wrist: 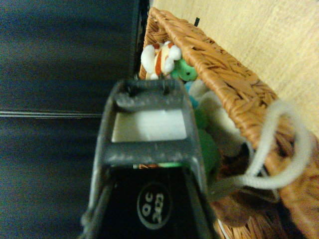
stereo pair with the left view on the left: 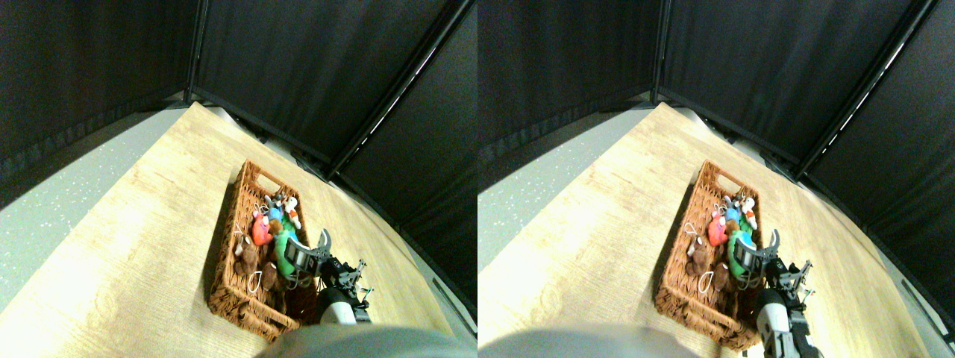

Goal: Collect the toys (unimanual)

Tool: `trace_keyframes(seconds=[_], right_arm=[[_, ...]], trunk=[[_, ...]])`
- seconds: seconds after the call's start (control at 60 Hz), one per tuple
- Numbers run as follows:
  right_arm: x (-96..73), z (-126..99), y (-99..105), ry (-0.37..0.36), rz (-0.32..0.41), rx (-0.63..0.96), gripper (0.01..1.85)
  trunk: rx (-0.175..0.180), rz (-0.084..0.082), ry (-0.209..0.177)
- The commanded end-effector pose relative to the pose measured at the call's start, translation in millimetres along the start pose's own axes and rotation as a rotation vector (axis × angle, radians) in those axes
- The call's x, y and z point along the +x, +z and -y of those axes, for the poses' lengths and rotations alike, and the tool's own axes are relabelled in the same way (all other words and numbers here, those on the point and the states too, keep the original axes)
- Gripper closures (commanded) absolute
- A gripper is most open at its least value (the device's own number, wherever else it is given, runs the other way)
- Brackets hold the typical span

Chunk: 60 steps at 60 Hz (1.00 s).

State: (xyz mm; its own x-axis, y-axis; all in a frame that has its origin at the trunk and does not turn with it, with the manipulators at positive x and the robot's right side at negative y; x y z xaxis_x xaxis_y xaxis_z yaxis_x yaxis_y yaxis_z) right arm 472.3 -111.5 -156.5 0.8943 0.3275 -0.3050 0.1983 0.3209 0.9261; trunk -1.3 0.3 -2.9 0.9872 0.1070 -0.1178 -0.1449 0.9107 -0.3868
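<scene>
The toys (stereo pair with the left view on the left: 270, 227) lie heaped inside the wicker basket (stereo pair with the left view on the left: 227, 224) on the wooden counter (stereo pair with the left view on the left: 142, 246), overlapping so that the lower brown ones are hard to tell apart. The tool (stereo pair with the left view on the left: 313, 252) hangs over the basket's right rim; whether it grips anything cannot be told. Bare counter lies open to the left of the basket.

Brown wicker basket (stereo pair with the left view on the left: 231, 224) on wooden tabletop (stereo pair with the left view on the left: 149, 246), black curtains (stereo pair with the left view on the left: 298, 67) behind

Black curtain panels (stereo pair with the left view on the left: 313, 67) enclose a light wood tabletop (stereo pair with the left view on the left: 134, 246).
</scene>
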Motion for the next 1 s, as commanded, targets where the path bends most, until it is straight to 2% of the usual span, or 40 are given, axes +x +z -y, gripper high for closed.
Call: trace_keyframes(seconds=[0.017,0.183,0.267,0.3,0.383,0.55,0.65,0.717,0.8,1.0], right_arm=[[0.3,-4.1,7.3,0.035,0.033,-0.005,0.85],[-5.8,-5.6,25.0,0.055,0.126,-0.021,0.91],[-13.6,-8.0,40.5,0.066,0.224,-0.095,1.02],[-14.8,-8.3,45.0,0.069,0.233,-0.107,1.06],[-26.9,-13.0,59.0,0.059,0.341,-0.154,1.20],[-45.8,-16.8,82.3,0.034,0.453,-0.161,1.32],[-56.8,-12.3,90.1,0.034,0.515,-0.161,1.29],[-62.4,-7.0,92.9,0.036,0.530,-0.165,1.27],[-66.1,-0.3,96.0,0.037,0.533,-0.156,1.35],[-71.4,28.1,98.7,0.064,0.547,-0.071,1.72]], trunk=[[-0.134,-0.009,0.009],[-0.113,-0.016,-0.002],[-0.100,-0.018,-0.010],[-0.094,-0.020,-0.013],[-0.077,-0.024,-0.026],[-0.050,-0.036,-0.052],[-0.033,-0.043,-0.063],[-0.021,-0.049,-0.070],[-0.006,-0.054,-0.078],[0.036,-0.064,-0.094]])
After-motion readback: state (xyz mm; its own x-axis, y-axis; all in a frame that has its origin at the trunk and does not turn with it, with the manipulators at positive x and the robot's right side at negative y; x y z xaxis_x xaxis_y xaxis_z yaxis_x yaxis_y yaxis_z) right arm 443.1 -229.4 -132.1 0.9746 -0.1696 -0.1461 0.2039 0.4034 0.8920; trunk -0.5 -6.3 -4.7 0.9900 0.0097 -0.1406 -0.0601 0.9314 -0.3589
